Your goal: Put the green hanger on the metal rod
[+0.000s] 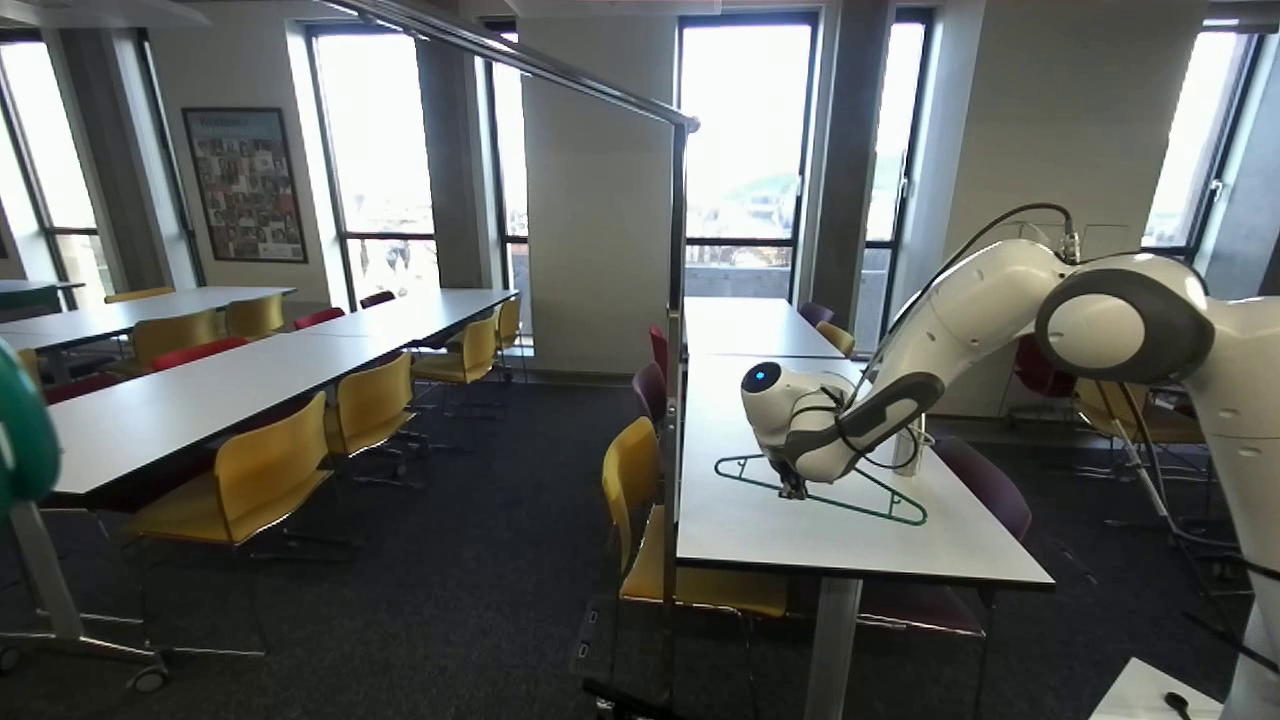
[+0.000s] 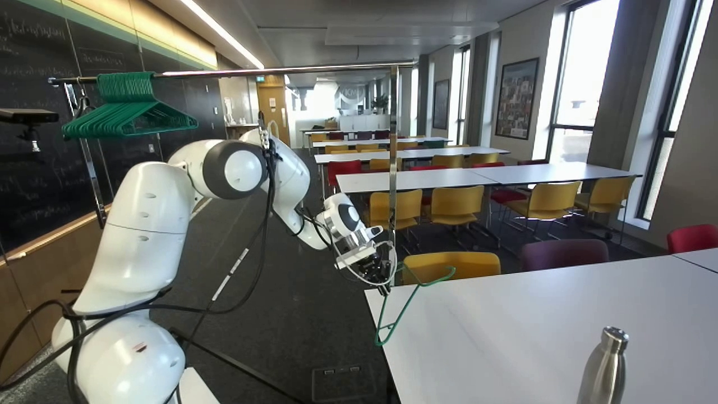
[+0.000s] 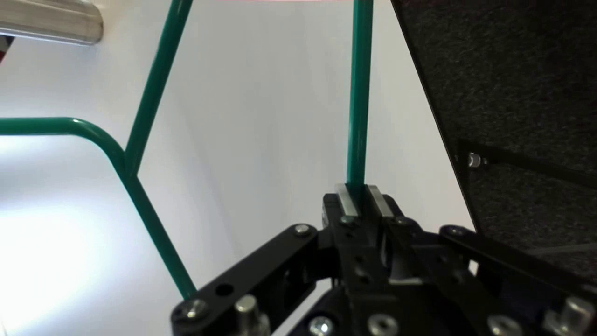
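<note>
My gripper is shut on the long straight bar of the green hanger. The wrist view shows that bar running away from the fingertips, with the bent shoulder and a cross-joint off to the left. In both exterior views the hanger lies low at the white table, its lower corner reaching the table's edge; whether it touches the top I cannot tell. The gripper points down there. High above spans the metal rod, seen too as the metal rod; several other green hangers hang near its end.
An upright post carries the rod beside the table's edge. A steel bottle stands on the table. A yellow chair is pushed close to it. Black cables hang along the arm, and a camera sits near the hanging hangers.
</note>
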